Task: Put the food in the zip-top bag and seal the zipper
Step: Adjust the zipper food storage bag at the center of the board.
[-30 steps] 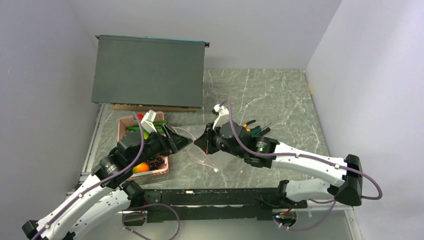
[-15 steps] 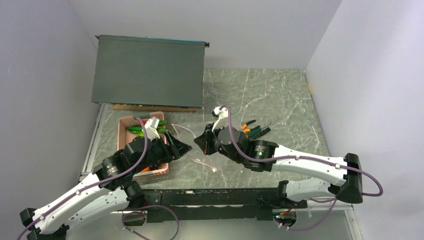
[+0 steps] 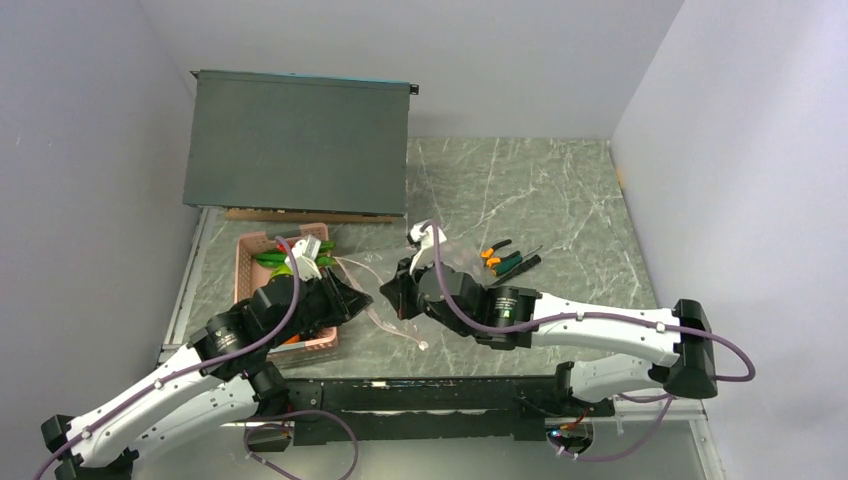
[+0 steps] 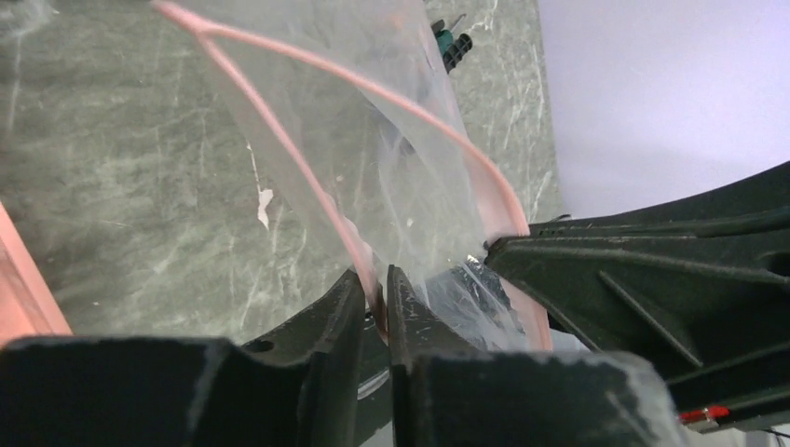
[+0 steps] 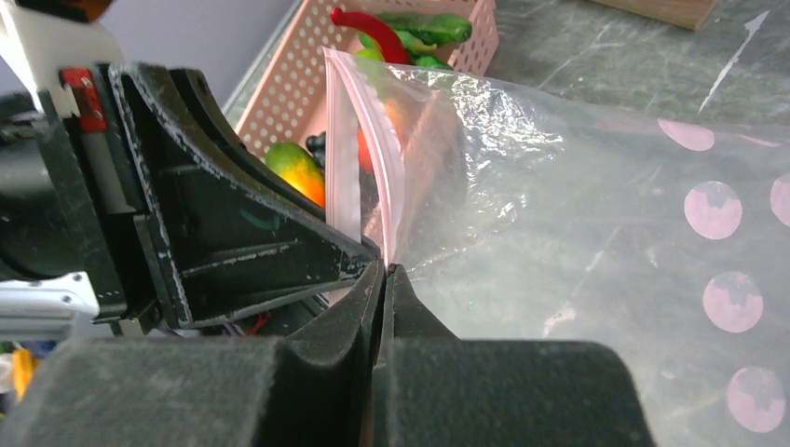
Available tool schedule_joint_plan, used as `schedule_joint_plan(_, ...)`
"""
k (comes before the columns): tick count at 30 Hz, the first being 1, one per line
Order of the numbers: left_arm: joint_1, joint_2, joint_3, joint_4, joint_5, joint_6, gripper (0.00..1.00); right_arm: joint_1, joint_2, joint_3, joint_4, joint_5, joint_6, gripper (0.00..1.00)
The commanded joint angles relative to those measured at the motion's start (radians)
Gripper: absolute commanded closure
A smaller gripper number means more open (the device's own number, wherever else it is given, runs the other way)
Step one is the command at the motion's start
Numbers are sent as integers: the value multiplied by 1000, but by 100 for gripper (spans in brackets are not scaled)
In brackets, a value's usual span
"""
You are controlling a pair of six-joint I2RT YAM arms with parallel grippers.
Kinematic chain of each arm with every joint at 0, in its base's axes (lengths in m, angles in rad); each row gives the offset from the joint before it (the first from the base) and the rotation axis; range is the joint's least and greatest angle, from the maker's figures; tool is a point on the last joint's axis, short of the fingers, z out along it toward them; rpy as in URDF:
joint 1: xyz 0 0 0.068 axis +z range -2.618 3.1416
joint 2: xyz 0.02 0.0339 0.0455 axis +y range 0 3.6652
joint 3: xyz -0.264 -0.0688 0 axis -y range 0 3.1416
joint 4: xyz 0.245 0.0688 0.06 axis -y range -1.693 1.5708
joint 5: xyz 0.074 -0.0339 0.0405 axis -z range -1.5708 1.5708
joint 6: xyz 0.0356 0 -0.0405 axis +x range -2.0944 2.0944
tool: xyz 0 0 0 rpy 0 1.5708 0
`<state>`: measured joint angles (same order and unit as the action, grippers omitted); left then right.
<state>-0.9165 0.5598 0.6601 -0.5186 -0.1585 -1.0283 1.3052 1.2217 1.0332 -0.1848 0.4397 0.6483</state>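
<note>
The clear zip-top bag (image 3: 392, 318) hangs between my two grippers, just right of the basket. My left gripper (image 4: 375, 289) is shut on one lip of its mouth, the pink zipper (image 4: 268, 130) pinched between the fingers. My right gripper (image 5: 384, 270) is shut on the other lip, where the zipper (image 5: 399, 177) runs down into its tips. The two lips spread apart, so the mouth gapes. The food lies in the pink basket (image 5: 307, 84): red chili (image 5: 368, 23), green pods (image 5: 424, 23), mango (image 5: 298, 168), dark grapes (image 5: 317, 144). In the top view the left gripper (image 3: 360, 300) and right gripper (image 3: 388, 290) nearly meet.
The pink basket (image 3: 250, 265) stands at the table's left side under my left arm. Orange- and green-handled pliers (image 3: 505, 260) lie right of the bag. A large dark box (image 3: 295, 140) fills the back left. Walls close in on both sides.
My left gripper has closed on the bag's near lip. Both grippers and the bag have shifted only slightly.
</note>
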Motion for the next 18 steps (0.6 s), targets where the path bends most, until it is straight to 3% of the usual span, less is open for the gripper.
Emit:
schedule_joint_plan(1, -5, -4, 6, 38, -7, 47, 87, 36, 28, 72, -21, 70, -62, 100)
schedule_joint_plan(5, -6, -25, 28, 7, -25, 71, 91, 52, 77, 125, -104, 132, -161, 100)
schedule_joint_plan(10, -6, -62, 21, -15, -39, 77, 97, 61, 163, 228, -245, 245, -256, 90)
schedule_joint_plan(14, -6, -87, 2, -17, -38, 73, 99, 69, 198, 260, -273, 232, -323, 66)
schedule_joint_plan(18, -5, -98, -1, -25, -41, 78, 100, 89, 213, 266, -264, 226, -350, 55)
